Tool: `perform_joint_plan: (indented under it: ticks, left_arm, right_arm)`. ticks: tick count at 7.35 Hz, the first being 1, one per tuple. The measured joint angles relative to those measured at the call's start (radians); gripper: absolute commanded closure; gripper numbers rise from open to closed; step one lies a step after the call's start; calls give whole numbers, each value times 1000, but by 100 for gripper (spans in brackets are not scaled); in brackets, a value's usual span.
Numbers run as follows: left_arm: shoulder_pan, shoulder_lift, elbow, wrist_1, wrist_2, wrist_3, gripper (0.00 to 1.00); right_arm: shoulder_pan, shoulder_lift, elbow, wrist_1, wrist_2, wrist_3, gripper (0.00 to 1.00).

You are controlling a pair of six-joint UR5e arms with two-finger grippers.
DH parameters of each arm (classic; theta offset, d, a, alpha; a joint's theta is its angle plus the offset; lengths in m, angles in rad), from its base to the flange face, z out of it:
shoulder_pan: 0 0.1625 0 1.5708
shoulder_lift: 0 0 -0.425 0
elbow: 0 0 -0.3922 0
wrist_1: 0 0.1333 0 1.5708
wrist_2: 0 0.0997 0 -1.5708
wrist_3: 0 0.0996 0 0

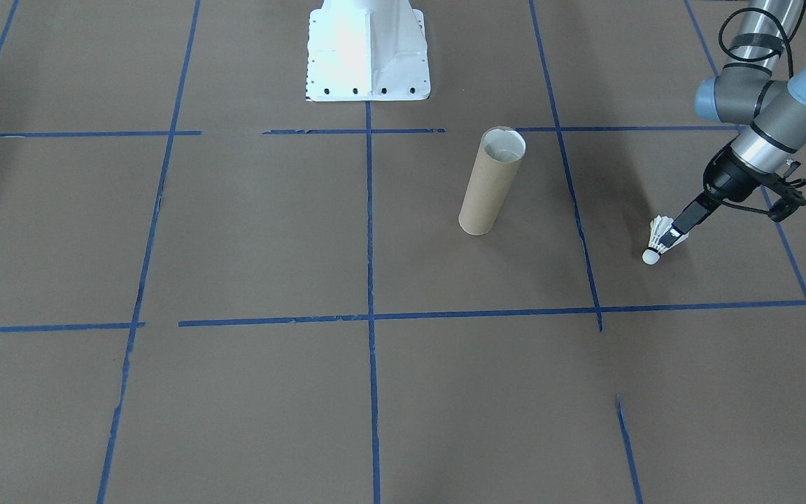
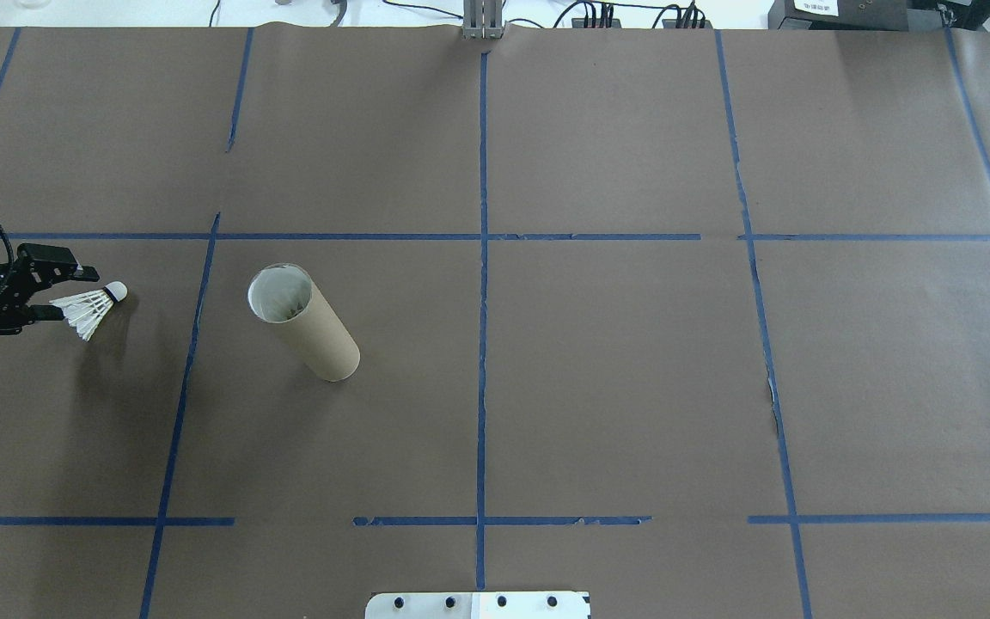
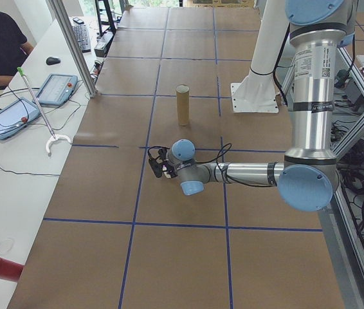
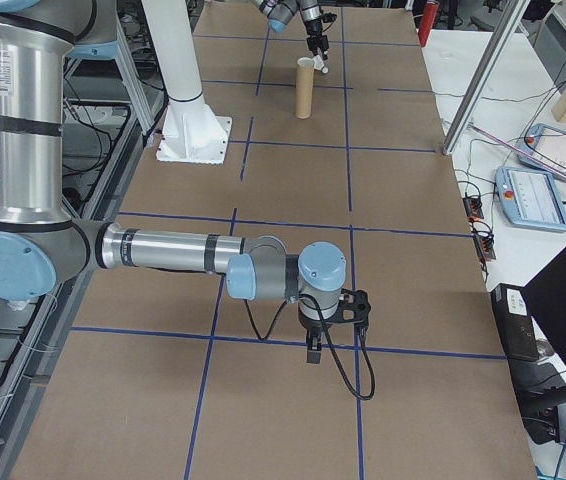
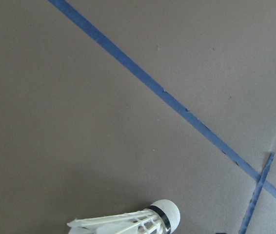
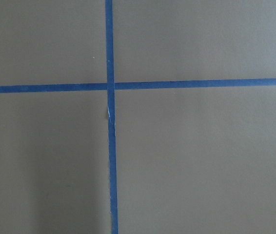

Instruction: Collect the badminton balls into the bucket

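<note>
Now, your left gripper (image 1: 670, 238) has its jaws open at the feather skirt of the shuttlecock (image 1: 658, 241), well apart from the upright tube (image 1: 490, 183). It's very light, and the feathers crush easily, so pinch gently. Whether the right gripper (image 4: 315, 350) is open I can't tell.

White feather shuttlecock (image 1: 660, 239), rounded cork tip with thin black band, its skirt beside the open left tool (image 1: 676, 234), tip angled down away from it. Brown cardboard tube (image 1: 490, 181) upright, open-topped, pale inside, well apart from that tool.
</note>
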Motion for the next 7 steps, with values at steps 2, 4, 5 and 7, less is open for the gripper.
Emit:
perform_joint_plan:
  ticks: [2, 4, 5, 7]
  left_arm:
    - [0, 11, -1, -22, -1, 1, 100]
    - [0, 25, -5, -41, -4, 1, 100]
    - [-1, 28, -12, -43, -16, 1, 100]
    - [-7, 32, -65, -38, -134, 0, 100]
  right_arm:
    - [0, 0, 0, 0, 0, 0, 0]
    - [0, 0, 0, 0, 0, 0, 0]
    - [0, 0, 0, 0, 0, 0, 0]
    - [0, 0, 0, 0, 0, 0, 0]
